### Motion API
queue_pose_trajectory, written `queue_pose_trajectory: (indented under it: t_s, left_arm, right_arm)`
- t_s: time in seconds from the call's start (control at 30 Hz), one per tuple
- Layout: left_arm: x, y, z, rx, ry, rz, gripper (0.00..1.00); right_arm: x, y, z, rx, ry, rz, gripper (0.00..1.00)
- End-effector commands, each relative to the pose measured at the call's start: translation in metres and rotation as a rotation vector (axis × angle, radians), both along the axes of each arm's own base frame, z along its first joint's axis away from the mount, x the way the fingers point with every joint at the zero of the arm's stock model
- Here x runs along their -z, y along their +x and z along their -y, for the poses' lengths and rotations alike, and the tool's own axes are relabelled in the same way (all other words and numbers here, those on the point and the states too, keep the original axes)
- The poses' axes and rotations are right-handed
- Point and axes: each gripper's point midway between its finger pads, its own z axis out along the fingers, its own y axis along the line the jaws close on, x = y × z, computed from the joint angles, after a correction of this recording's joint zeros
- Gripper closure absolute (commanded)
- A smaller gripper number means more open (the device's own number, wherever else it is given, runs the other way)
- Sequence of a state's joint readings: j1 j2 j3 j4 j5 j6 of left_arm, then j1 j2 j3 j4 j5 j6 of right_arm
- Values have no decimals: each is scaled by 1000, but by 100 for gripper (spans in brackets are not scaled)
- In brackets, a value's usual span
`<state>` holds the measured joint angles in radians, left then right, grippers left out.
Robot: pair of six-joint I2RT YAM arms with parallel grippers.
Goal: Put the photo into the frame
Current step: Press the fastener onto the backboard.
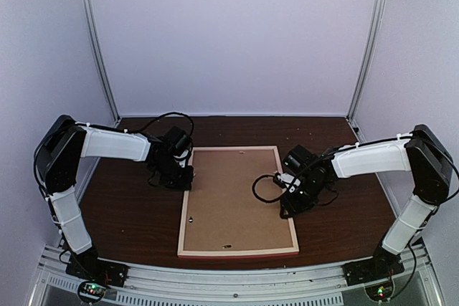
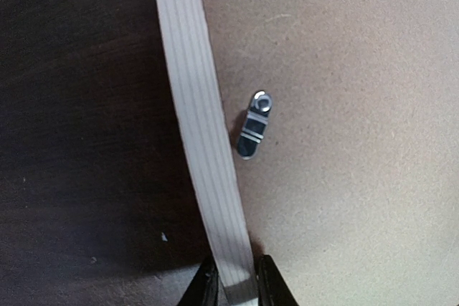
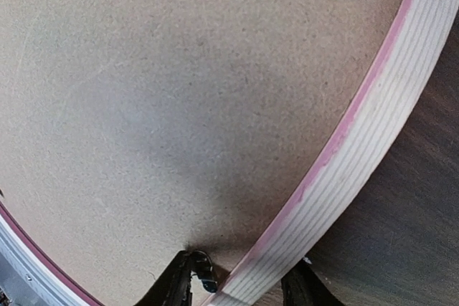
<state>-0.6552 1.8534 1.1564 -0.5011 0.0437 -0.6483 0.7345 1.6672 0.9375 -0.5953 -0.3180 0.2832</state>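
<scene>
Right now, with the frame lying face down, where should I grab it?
Take a long side rail of the frame from straight above, one finger outside over the table, one inside over the backing board. It lies flat and too wide to span; the left end effector pinches a rail this way.

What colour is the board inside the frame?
The board is plain light brown, seen best in the right wrist view.

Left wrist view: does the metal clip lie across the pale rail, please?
No, the metal clip lies on the backing board, beside the frame rail.
</scene>
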Motion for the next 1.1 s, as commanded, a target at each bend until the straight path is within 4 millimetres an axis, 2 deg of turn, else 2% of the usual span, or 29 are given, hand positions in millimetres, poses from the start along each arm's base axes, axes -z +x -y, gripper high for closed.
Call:
queue_pose_trajectory:
  t_s: [0.0,0.33,0.5,0.57,0.7,0.87,1.07]
  left_arm:
    - [-8,7,14,53,-40,47,81]
    - [-9,6,14,53,-40,47,81]
    - [-8,5,14,53,-40,45,81]
    - [-8,6,14,54,-41,45,81]
    - [-9,5,14,55,-41,46,81]
    - [-9,6,14,56,-44,46,81]
    - [-8,5,14,56,-41,44,81]
  right_arm:
    - [24,-23,13,-67,-57,-68,57]
    - [28,-24,18,-75,-68,-78,67]
    - [27,-23,19,-80,-63,-72,68]
    - [26,-23,19,-81,-60,-70,67]
    - [23,-26,17,-79,-37,-75,59]
    - [22,-28,17,-75,-34,-80,55]
    - [23,-30,23,-63,-60,-85,57]
